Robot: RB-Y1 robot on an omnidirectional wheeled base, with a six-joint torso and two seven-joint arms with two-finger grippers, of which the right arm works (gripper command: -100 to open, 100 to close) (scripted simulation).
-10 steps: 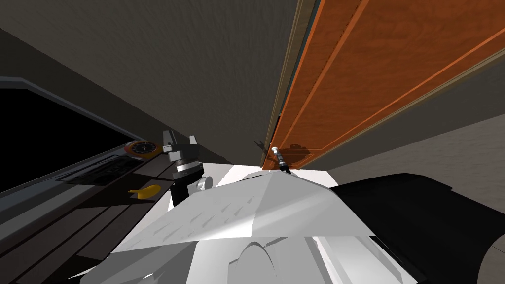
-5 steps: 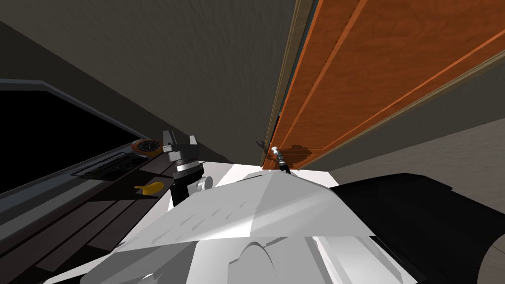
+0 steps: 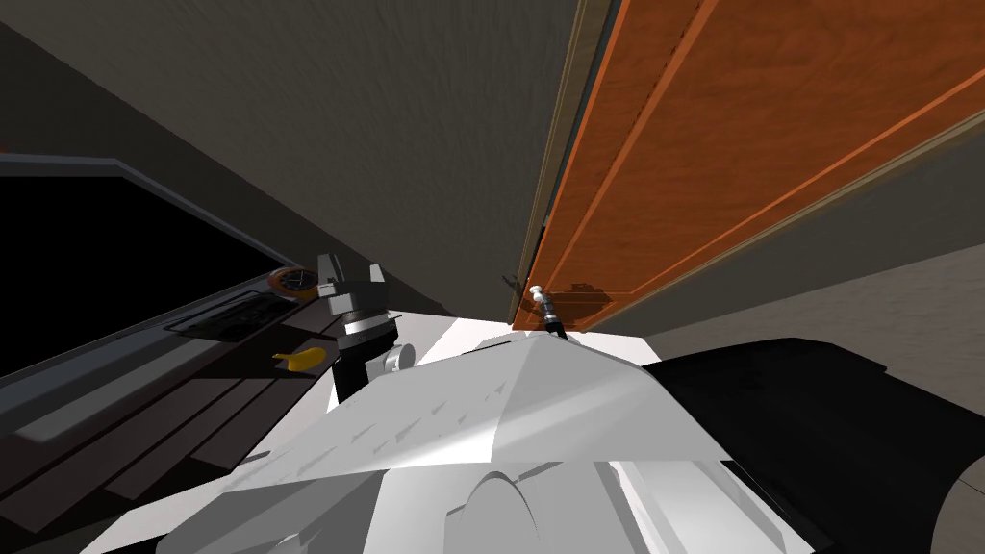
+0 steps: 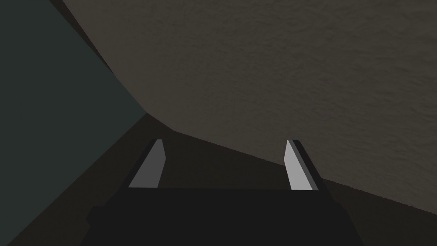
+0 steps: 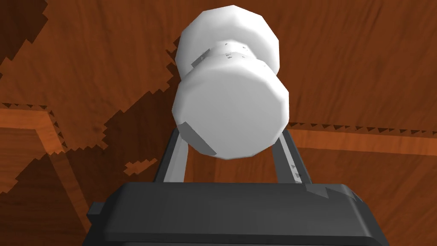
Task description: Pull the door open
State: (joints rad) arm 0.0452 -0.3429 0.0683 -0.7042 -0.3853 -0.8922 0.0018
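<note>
1. The right gripper (image 5: 230, 137) clamps the white knob (image 5: 230, 113) on the brown door (image 3: 731, 144), ahead-right.
2. The left gripper (image 4: 225, 147) hangs open beside the wall (image 4: 298, 64).
3. Risk: the fingers (image 5: 176, 160) may slip off the round knob under pull.

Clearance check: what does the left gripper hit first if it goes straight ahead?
Probably the dark grey wall; nothing shows between it and the open fingers of the left gripper. Depth is unclear.

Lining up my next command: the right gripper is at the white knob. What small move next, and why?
Probably a short, steady pull straight back toward the robot: the right gripper has its fingers pressed on both sides of the white knob on the orange-brown door, so the grasp looks set.
</note>
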